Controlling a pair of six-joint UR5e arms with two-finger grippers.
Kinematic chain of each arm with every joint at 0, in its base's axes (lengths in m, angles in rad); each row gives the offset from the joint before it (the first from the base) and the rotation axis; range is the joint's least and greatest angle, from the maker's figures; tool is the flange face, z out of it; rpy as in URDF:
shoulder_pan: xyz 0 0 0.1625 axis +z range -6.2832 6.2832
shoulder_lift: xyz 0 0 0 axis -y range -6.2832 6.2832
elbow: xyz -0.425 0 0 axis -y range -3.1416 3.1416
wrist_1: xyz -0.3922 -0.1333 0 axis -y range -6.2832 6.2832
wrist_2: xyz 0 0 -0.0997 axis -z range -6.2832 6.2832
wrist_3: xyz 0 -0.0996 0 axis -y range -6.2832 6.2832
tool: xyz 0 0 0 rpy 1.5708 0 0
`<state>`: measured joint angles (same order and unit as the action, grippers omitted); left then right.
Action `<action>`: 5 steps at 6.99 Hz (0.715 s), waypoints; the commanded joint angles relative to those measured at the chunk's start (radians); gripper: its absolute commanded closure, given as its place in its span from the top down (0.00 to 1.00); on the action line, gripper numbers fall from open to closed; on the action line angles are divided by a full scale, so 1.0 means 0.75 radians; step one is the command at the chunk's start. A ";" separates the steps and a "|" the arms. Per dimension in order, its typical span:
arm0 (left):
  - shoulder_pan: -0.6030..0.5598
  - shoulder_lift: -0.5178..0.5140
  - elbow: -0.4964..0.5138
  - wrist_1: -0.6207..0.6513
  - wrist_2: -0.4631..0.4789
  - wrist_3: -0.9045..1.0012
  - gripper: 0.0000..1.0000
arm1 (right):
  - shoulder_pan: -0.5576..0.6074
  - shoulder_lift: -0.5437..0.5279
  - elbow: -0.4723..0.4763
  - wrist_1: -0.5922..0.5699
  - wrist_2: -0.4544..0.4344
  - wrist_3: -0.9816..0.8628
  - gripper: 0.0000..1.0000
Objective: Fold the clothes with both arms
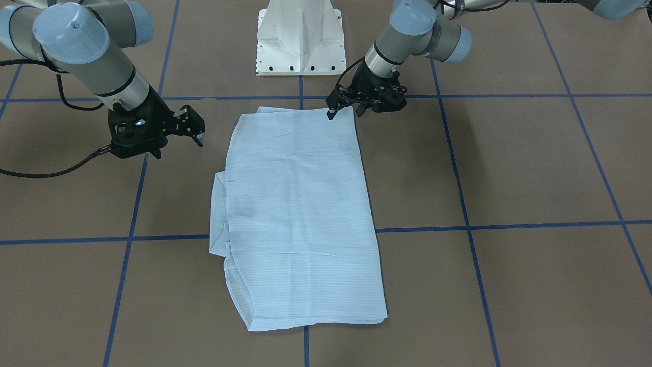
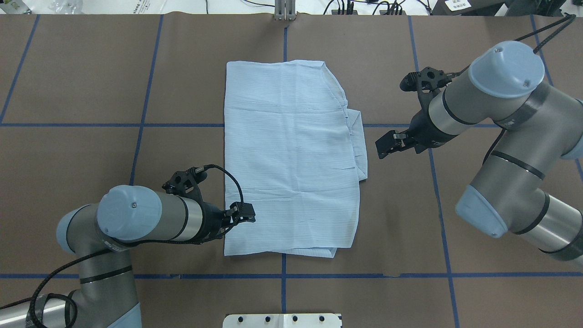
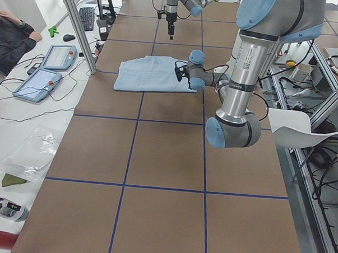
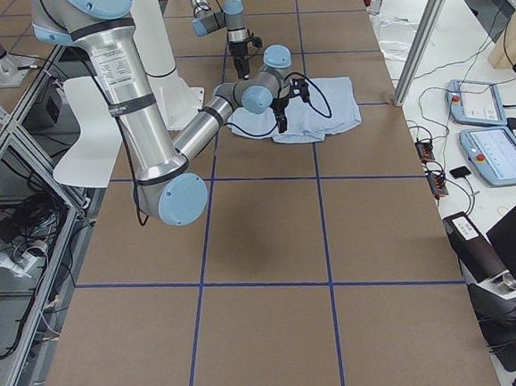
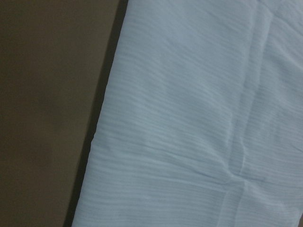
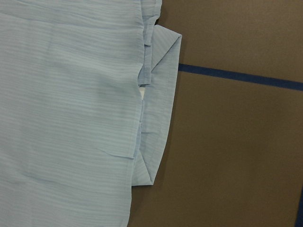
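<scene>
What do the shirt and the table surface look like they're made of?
Shirt: thin woven cloth, probably cotton or a blend, with a matte light-blue finish; fine stripes and soft creases show where it lies flat.
Table surface: a matte brown sheet, possibly paper or board, which the views cannot settle, crossed by blue tape lines.

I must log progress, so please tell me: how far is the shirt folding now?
Done: the shirt lies flat as a long rectangle, no sleeve spread out. In hand: the left pincer, open, is at its near corner; the right pincer, open, hangs beside it, apart. Left: a flap sticks out on the right pincer's side, and crosswise folds probably remain.
</scene>
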<state>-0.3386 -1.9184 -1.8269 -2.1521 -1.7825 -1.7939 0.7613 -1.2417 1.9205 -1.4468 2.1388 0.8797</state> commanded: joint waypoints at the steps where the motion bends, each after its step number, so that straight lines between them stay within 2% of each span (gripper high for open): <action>1: 0.057 0.007 0.010 -0.006 0.035 -0.030 0.96 | -0.029 0.005 0.004 0.000 -0.007 0.028 1.00; 3: 0.063 0.009 0.010 -0.002 0.035 -0.036 0.89 | -0.031 0.007 0.004 -0.002 -0.007 0.032 1.00; 5: 0.063 0.022 0.010 0.002 0.035 -0.036 0.89 | -0.031 0.011 0.002 -0.002 -0.005 0.032 1.00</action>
<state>-0.2921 -1.9086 -1.8194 -2.1526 -1.7566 -1.8201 0.7385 -1.2353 1.9235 -1.4479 2.1348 0.9030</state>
